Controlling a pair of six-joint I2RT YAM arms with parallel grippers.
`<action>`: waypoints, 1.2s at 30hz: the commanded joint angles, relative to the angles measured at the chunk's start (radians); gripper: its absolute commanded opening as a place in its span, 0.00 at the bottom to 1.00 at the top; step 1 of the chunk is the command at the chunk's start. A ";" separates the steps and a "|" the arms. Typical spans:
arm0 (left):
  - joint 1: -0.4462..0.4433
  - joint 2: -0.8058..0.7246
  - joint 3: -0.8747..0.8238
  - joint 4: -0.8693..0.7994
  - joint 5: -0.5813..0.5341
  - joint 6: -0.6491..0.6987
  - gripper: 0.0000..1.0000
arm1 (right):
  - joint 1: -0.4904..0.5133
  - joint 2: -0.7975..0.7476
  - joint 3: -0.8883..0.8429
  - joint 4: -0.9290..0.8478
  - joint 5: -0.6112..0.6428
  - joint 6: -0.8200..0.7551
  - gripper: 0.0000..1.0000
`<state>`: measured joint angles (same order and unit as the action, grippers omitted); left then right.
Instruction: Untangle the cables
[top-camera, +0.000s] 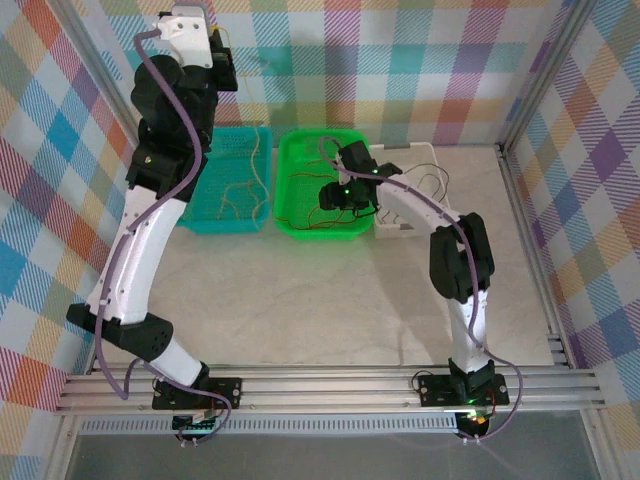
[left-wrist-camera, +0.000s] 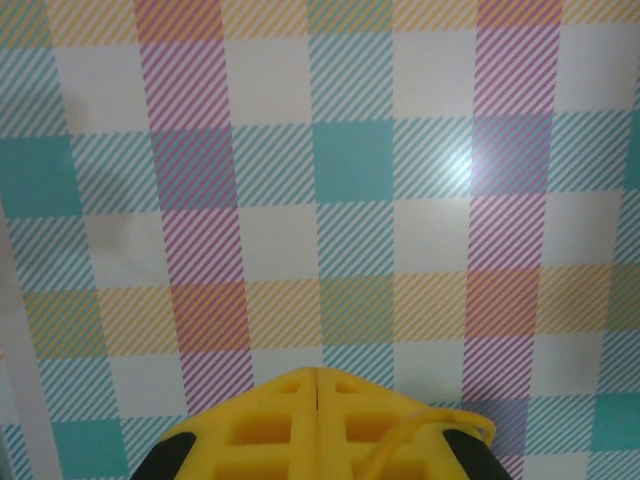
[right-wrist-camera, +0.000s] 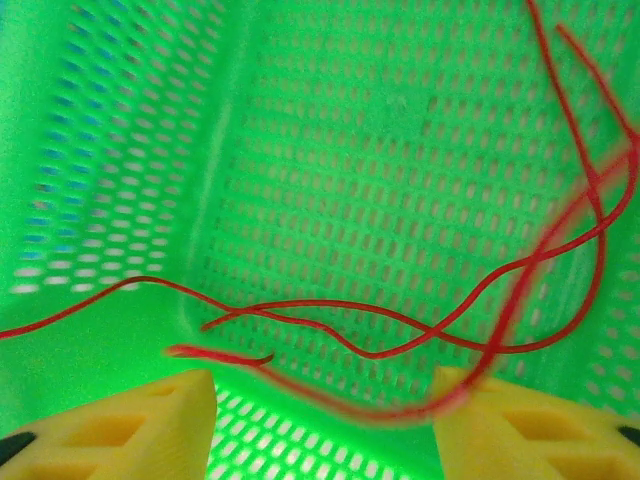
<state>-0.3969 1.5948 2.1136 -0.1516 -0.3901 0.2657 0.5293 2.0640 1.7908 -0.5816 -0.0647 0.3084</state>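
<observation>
The cables are thin wires. Red cables (right-wrist-camera: 400, 330) lie looped on the floor of the green basket (top-camera: 300, 160). My right gripper (right-wrist-camera: 325, 420) hangs above that basket (top-camera: 337, 195), open. One blurred red strand runs across the gap between its yellow fingers (right-wrist-camera: 130, 430) and brushes the right one. My left gripper (top-camera: 222, 62) is raised high at the back wall. Its yellow fingers are pressed together (left-wrist-camera: 317, 378), and a yellow-tan cable (left-wrist-camera: 440, 420) loops beside the right finger. That cable (top-camera: 260, 150) hangs down toward the teal basket (top-camera: 215, 215).
A white basket (top-camera: 425, 152) with dark thin wires (top-camera: 430, 185) stands to the right of the green one. More tan wires (top-camera: 232, 195) lie in the teal basket. Checked walls close in the back and sides. Bare tabletop (top-camera: 300, 300) lies in front of the baskets.
</observation>
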 joint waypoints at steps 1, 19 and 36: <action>0.046 0.029 0.053 0.054 0.027 -0.011 0.00 | -0.001 -0.099 -0.026 0.038 0.012 -0.030 0.62; 0.153 0.083 0.206 0.033 0.089 -0.163 0.00 | -0.002 -0.283 -0.126 0.062 -0.018 -0.049 0.71; 0.231 0.156 -0.005 0.044 -0.001 -0.169 0.00 | 0.000 -0.418 -0.337 0.149 -0.102 0.000 0.73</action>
<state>-0.1970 1.7294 2.1586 -0.1230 -0.3462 0.1184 0.5293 1.7100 1.4921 -0.4831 -0.1318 0.2878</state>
